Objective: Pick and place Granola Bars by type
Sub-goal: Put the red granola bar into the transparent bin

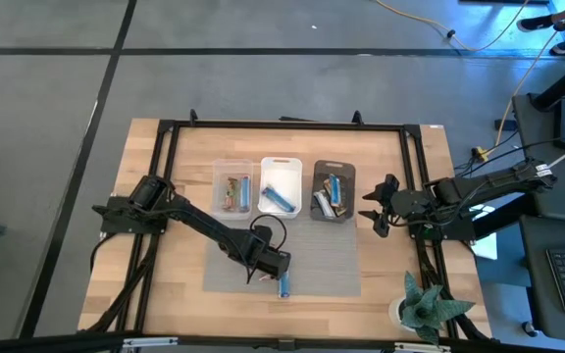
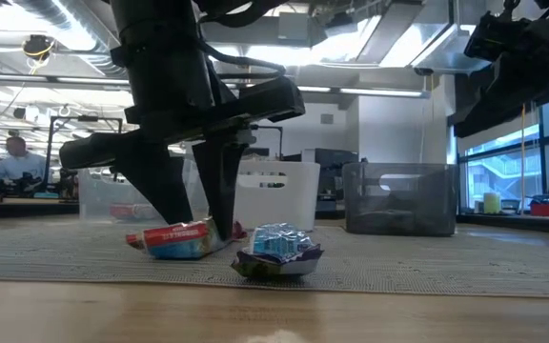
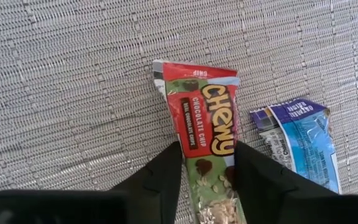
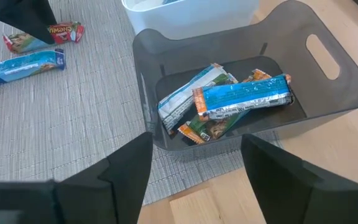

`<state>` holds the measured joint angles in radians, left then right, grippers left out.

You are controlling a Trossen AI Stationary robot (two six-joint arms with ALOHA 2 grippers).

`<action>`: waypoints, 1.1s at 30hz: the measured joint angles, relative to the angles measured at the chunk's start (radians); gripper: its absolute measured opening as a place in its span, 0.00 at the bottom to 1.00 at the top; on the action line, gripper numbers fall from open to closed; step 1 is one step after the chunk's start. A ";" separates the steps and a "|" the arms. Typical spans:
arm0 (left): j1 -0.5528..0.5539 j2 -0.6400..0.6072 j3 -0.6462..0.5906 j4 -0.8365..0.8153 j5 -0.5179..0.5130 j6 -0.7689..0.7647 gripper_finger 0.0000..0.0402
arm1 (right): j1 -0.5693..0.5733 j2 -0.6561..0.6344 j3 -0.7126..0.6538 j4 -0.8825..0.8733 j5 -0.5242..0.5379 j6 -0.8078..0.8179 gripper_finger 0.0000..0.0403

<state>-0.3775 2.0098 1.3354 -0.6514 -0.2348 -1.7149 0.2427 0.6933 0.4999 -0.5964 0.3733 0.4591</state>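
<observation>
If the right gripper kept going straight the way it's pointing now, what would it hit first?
Most likely the dark gray bin. The right gripper, fingers open, points at its near wall, with wrapped bars lying inside just beyond. Whether it would clear the rim is unclear.

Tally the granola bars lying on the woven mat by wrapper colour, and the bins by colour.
red-green Chewy bar: 1
blue bar: 1
clear bin: 1
white bin: 1
dark grey bin: 1
Total: 5
</observation>
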 joint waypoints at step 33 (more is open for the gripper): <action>0.182 -0.438 0.025 -0.620 -0.335 0.192 0.29 | 0.000 0.000 0.000 0.051 0.001 0.008 0.62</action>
<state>-0.1954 1.5714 1.3605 -1.2710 -0.5702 -1.5230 0.2424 0.6937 0.4999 -0.5455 0.3739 0.4669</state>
